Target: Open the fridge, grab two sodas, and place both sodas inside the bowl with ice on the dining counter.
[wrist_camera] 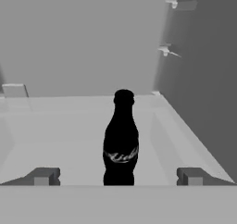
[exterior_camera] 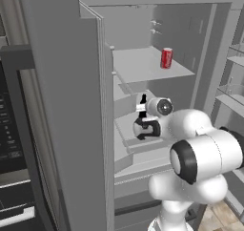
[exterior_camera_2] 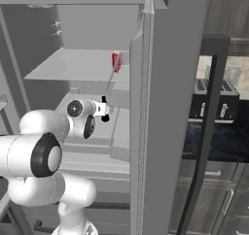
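The fridge (exterior_camera: 71,106) stands open, with both doors swung wide. A red soda can (exterior_camera: 166,58) (exterior_camera_2: 116,61) stands upright on the upper white shelf (exterior_camera: 143,68). One shelf lower, a dark slim-necked soda bottle (wrist_camera: 121,142) stands upright, centred in the hand view. My gripper (wrist_camera: 118,177) (exterior_camera: 142,111) (exterior_camera_2: 103,110) reaches into this lower shelf space, open. Its fingertips (wrist_camera: 44,177) sit wide apart on either side of the bottle's base, short of touching it. The bowl and the dining counter are out of view.
The open left fridge door is close on my left, and the right door (exterior_camera_2: 170,108) with its dark bar handle (exterior_camera_2: 209,132) on my right. A black wall oven (exterior_camera: 9,144) is at far left. A toaster (exterior_camera_2: 214,100) sits on the back counter. Door bins (exterior_camera: 233,91) line the right door.
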